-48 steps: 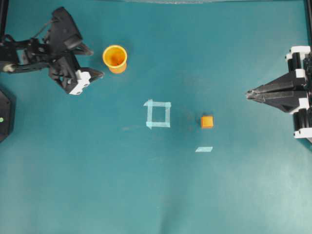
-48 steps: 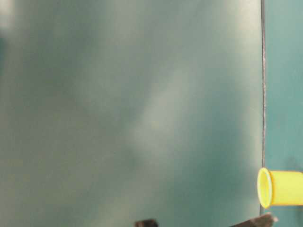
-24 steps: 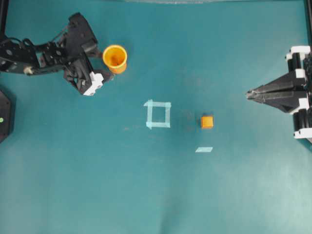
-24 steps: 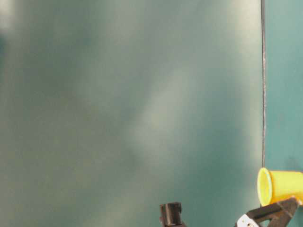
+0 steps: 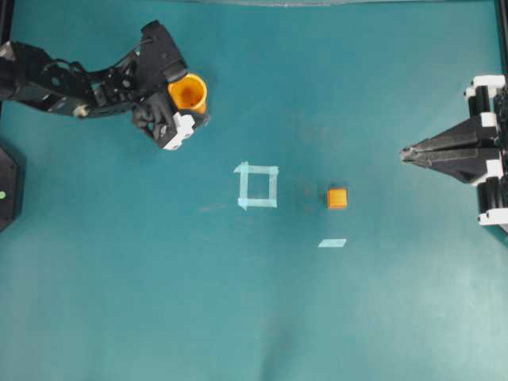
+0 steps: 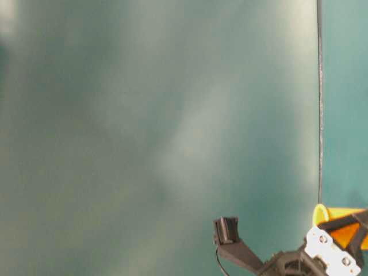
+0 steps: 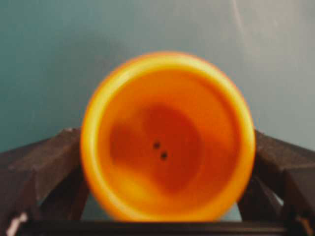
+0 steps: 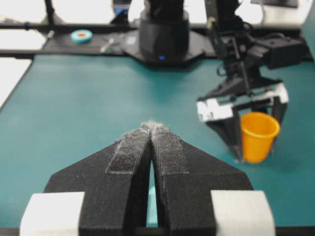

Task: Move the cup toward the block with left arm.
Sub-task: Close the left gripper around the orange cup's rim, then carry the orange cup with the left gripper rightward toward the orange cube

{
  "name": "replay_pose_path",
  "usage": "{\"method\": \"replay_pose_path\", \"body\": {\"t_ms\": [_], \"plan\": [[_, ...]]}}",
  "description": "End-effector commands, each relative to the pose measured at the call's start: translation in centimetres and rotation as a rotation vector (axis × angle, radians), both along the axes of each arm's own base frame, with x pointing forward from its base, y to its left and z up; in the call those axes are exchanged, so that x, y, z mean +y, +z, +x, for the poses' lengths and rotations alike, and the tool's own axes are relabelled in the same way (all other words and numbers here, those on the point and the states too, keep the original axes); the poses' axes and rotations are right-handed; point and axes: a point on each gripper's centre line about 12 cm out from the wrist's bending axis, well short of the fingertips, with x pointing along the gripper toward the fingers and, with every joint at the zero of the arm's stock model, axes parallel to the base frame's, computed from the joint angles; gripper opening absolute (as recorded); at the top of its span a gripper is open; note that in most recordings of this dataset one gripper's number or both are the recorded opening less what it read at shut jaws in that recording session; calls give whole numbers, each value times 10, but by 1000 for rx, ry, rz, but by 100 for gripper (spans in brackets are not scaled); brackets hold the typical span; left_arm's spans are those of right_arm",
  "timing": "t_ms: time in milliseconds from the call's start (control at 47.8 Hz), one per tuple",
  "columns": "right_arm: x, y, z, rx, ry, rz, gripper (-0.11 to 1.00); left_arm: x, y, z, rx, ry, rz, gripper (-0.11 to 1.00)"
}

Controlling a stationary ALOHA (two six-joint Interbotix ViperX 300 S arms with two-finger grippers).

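The yellow-orange cup (image 5: 188, 92) stands upright at the back left of the teal table. My left gripper (image 5: 193, 97) is open, with one finger on each side of the cup. In the left wrist view the cup's mouth (image 7: 167, 137) fills the gap between the dark fingers (image 7: 44, 164); whether they touch it I cannot tell. The right wrist view shows the cup (image 8: 258, 135) between the left gripper's fingers (image 8: 231, 125). The small orange block (image 5: 337, 198) lies right of centre, far from the cup. My right gripper (image 5: 405, 152) is shut and empty at the right edge, its tips (image 8: 151, 127) pressed together.
A pale tape square outline (image 5: 258, 186) lies between cup and block. A short tape strip (image 5: 332, 243) lies just in front of the block. The left arm's base (image 8: 165, 34) stands at the table's far end in the right wrist view.
My left gripper has travelled right, from beside the cup to straddling it, jaws staying wide. The cup, the block and the right arm have not moved.
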Motion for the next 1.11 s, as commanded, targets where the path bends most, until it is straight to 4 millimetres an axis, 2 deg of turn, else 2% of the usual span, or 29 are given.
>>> {"method": "replay_pose_path", "body": {"t_ms": [0,230,355,648,795,1087], "plan": [[0,8,2,-20,2,0,0,5,8,10,-40,3,16,88],[0,7,2,-12,2,0,0,6,8,11,-44,4,18,83],[0,6,2,-3,2,0,0,5,7,10,-47,3,19,63],[1,5,2,8,3,0,0,1,12,3,-71,-1,29,63],[1,5,2,8,3,0,0,-7,29,9,-98,-28,40,63],[0,6,2,5,2,0,0,-30,79,31,-145,-106,54,63]]}}
